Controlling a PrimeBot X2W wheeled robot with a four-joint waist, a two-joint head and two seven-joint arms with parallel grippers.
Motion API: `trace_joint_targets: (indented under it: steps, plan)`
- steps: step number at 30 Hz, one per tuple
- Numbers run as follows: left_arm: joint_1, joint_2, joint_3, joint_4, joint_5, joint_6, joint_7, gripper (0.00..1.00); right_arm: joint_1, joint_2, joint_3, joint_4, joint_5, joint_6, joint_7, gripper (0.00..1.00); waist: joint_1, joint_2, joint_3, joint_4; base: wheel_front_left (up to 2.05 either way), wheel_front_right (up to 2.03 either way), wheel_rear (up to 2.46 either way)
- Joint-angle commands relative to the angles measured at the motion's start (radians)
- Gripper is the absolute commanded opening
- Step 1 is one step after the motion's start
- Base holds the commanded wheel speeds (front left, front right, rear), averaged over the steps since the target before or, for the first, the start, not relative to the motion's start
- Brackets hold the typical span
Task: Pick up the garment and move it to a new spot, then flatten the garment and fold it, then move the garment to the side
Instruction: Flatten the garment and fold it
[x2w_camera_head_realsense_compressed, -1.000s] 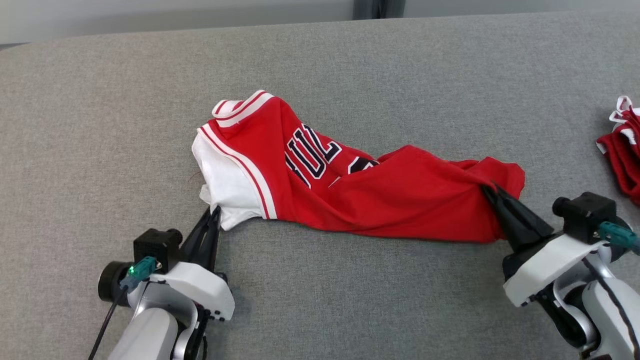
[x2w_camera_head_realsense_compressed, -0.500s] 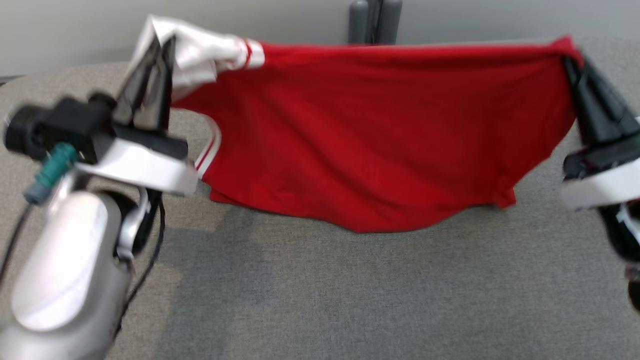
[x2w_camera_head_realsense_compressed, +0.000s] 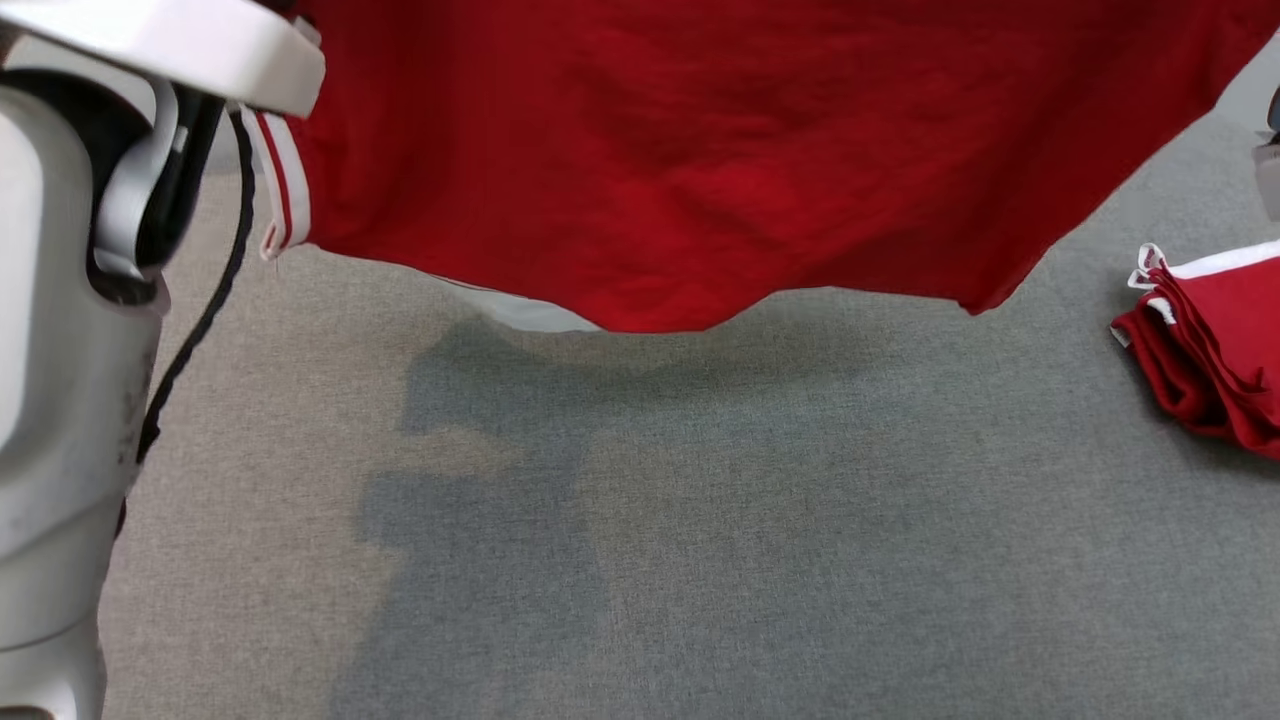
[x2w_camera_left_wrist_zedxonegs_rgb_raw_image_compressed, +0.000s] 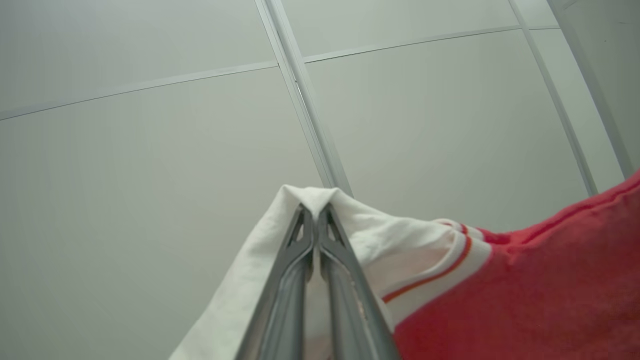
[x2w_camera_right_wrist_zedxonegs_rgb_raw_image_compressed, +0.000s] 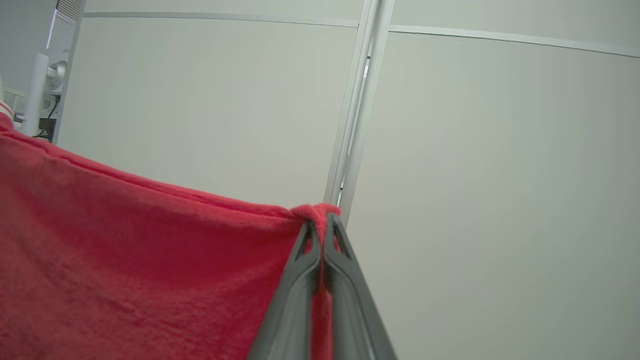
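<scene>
Left gripper (x2w_camera_left_wrist_zedxonegs_rgb_raw_image_compressed: 315, 212) and right gripper (x2w_camera_right_wrist_zedxonegs_rgb_raw_image_compressed: 324, 222), each clamped on a corner, hold the garment (x2w_camera_head_realsense_compressed: 700, 150) stretched 9-to-3 o'clock above the tabletop (x2w_camera_head_realsense_compressed: 700, 550).

right pincer (x2w_camera_right_wrist_zedxonegs_rgb_raw_image_compressed: 319, 220): clamped | red garment (x2w_camera_right_wrist_zedxonegs_rgb_raw_image_compressed: 125, 260) corner | pale wall (x2w_camera_right_wrist_zedxonegs_rgb_raw_image_compressed: 500, 175)

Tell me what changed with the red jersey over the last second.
The red-and-white basketball jersey went from crumpled on the grey fabric table to lifted and spread between both arms. The left gripper and right gripper kept their shut pinch on its corners; the folded red garment at right stayed put.
</scene>
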Motion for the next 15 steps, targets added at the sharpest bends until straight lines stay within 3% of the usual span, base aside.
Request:
trace_joint_targets:
  steps: [1, 8, 15]
  plan:
    - [-0.023, 0.000, 0.000, 0.015, -0.006, -0.007, 0.000, 0.00, -0.015, 0.001, 0.004, 0.010, 0.008, 0.000, 0.009, 0.00, 0.0000, 0.0000, 0.007, -0.002, 0.00, 0.00, 0.00]
    - [-0.155, -0.024, -0.017, 0.174, -0.023, -0.052, -0.031, 0.00, -0.144, 0.006, 0.041, 0.134, 0.070, 0.000, 0.024, 0.00, 0.0000, 0.0000, 0.099, -0.012, 0.00, 0.00, 0.00]
    - [-0.361, -0.054, -0.034, 0.456, -0.018, -0.092, -0.154, 0.00, -0.394, 0.056, 0.121, 0.402, 0.130, 0.000, -0.050, 0.00, 0.0000, 0.0000, 0.197, -0.030, 0.00, 0.00, 0.00]
